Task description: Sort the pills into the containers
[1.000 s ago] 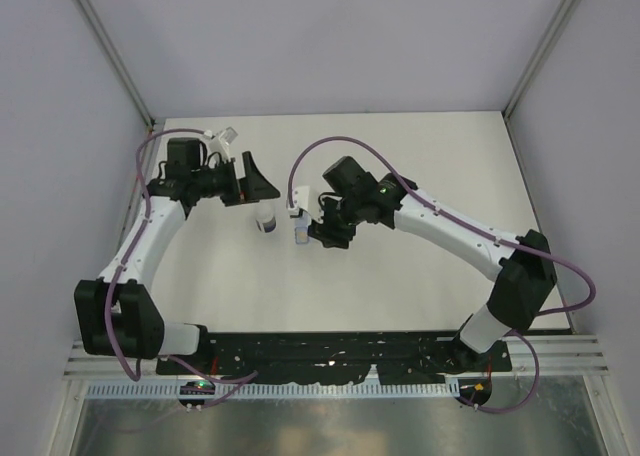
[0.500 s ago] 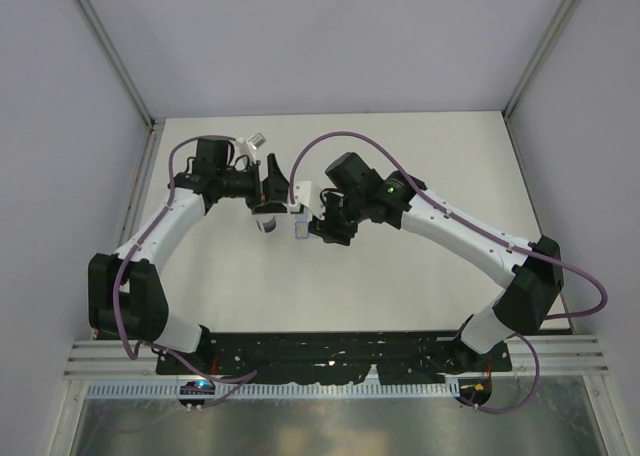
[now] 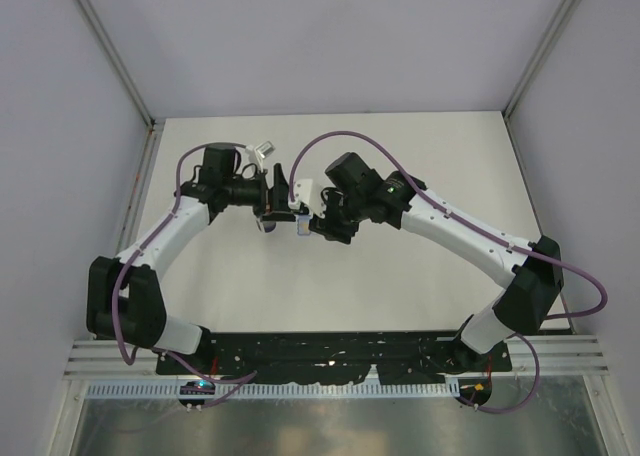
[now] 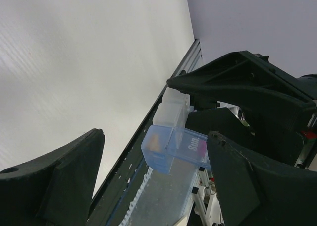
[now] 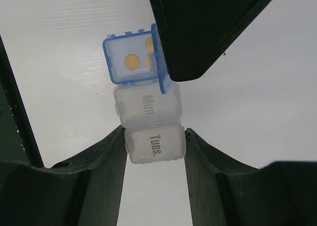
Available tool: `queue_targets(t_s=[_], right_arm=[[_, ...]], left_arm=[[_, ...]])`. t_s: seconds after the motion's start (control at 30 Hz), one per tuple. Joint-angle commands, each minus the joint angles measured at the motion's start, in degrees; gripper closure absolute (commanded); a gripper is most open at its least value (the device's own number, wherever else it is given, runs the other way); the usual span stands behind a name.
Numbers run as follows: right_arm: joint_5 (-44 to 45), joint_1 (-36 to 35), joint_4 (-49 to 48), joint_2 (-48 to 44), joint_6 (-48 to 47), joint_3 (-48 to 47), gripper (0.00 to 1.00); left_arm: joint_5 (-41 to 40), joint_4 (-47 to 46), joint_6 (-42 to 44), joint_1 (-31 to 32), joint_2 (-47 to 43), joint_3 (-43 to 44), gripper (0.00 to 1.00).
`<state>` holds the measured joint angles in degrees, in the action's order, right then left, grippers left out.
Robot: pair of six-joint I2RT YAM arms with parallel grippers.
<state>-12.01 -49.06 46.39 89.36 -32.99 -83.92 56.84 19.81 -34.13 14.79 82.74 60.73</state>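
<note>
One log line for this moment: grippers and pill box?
right gripper: shut on pill organizer at Tues. cell | left gripper: open, either side of blue Sun. cell | yellow pills visible in blue cell

Even, diffuse light fell bright on the white table [image 3: 420, 166], leaving only faint shadows. In both wrist views the near black fingers [image 4: 54, 186] were dark, nearly featureless and slightly soft.
</note>
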Motion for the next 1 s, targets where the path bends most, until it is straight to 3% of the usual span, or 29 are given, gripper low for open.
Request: queue_targets(t_s=[0.0,0.43,0.97], right_arm=[[1.4,-0.1,-1.4,-1.0,0.8,-2.8,0.94],[1.6,0.1,-1.5,-0.2,1.2,-3.1,0.94],[1.1,1.3,-1.8,0.0,1.2,-2.7,0.94]], left_arm=[[2.3,-3.9,-0.6,0.8,-3.1,-0.8,0.13],[5.3,-13.0,-5.5,2.7,-2.7,-4.7,0.29],[5.5,-16.6,-6.4,3.4,-2.8,-7.3,0.45]])
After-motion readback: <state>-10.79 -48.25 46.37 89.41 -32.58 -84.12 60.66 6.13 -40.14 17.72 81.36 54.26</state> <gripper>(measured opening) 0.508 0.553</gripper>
